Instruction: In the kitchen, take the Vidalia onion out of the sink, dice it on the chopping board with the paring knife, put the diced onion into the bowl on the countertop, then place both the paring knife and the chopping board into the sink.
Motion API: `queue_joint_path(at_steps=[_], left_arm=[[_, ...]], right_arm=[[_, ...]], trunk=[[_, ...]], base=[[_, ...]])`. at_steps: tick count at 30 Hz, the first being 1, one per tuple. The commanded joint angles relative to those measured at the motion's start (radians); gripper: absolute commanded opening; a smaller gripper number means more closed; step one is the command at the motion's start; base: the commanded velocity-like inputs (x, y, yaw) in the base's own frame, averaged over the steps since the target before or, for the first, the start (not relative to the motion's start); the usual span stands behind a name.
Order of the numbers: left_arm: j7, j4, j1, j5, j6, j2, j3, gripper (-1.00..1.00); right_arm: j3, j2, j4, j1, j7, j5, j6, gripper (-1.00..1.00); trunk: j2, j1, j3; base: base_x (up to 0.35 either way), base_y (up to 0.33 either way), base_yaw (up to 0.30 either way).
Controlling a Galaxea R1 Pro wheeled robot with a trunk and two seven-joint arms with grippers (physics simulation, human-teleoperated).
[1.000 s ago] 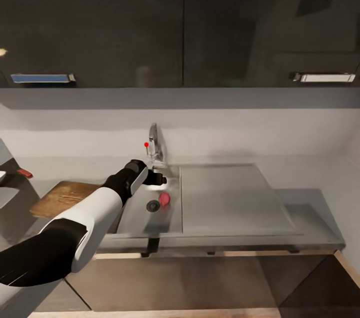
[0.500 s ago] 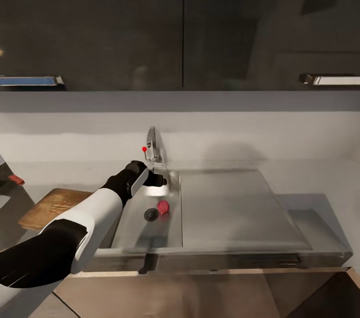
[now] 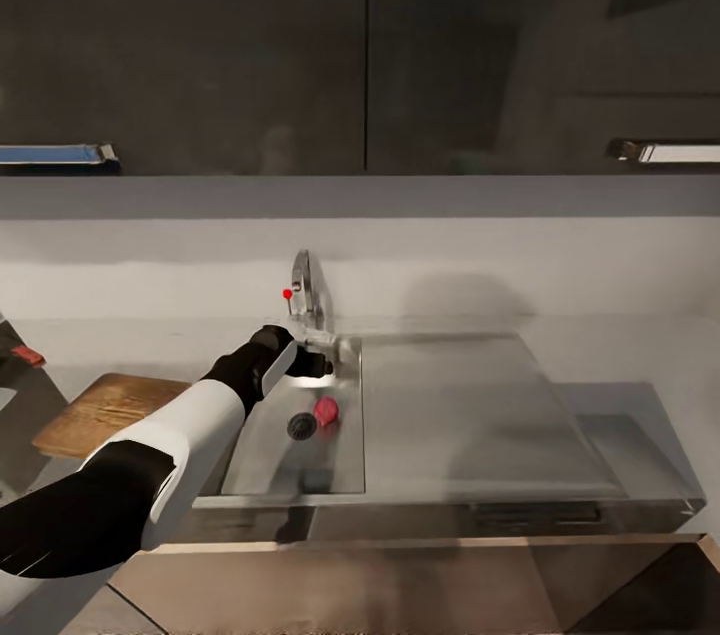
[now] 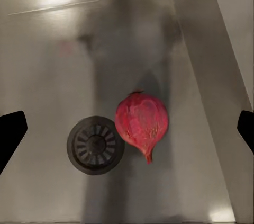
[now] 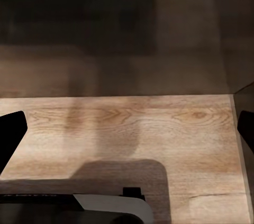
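Vidalia onion [image 4: 142, 123] lying on the floor of the sink [image 3: 262, 445], just beside the round drain [image 4: 96, 144], not yet grasped. Above it, left gripper [image 4: 127, 128] spread wide, nothing between the fingertips. Chopping board [image 3: 105, 411] bare on the countertop [image 3: 640, 355]. Right gripper [image 5: 127, 123] likewise spread, empty. Dicing, bowl and clean-up apparently all ahead.

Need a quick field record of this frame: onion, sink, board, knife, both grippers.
onion: red-skinned bulb lying on the sink floor, beside the round drain
sink: steel basin, drainboard to its right, faucet behind
chopping board: on the countertop, left of the sink
paring knife: red handle at far left edge
left gripper: open, above the onion, not touching
right gripper: open, over a wood-grain floor
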Motion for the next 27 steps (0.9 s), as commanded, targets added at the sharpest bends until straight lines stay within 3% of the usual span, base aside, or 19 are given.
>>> queue_joint_path(at_steps=[1,6,27], left_arm=[[0.001,-0.001,0.008,0.005,0.004,0.001,-0.007,1.0],[0.002,-0.001,0.035,0.004,0.004,0.001,-0.007,1.0],[0.002,-0.001,0.041,0.005,0.004,0.001,-0.027,1.0]], right_arm=[[0.004,-0.001,-0.001,0.0,0.001,-0.011,-0.002,1.0],[0.004,-0.001,-0.001,0.0,0.001,-0.01,-0.002,1.0],[0.004,-0.001,-0.001,0.0,0.001,-0.01,-0.002,1.0]], trunk=[[-0.002,0.001,-0.003],[-0.002,0.001,-0.011],[-0.002,0.001,-0.043]], base=[[0.0,0.0,0.0],[0.0,0.0,0.0],[0.014,-0.004,0.0]])
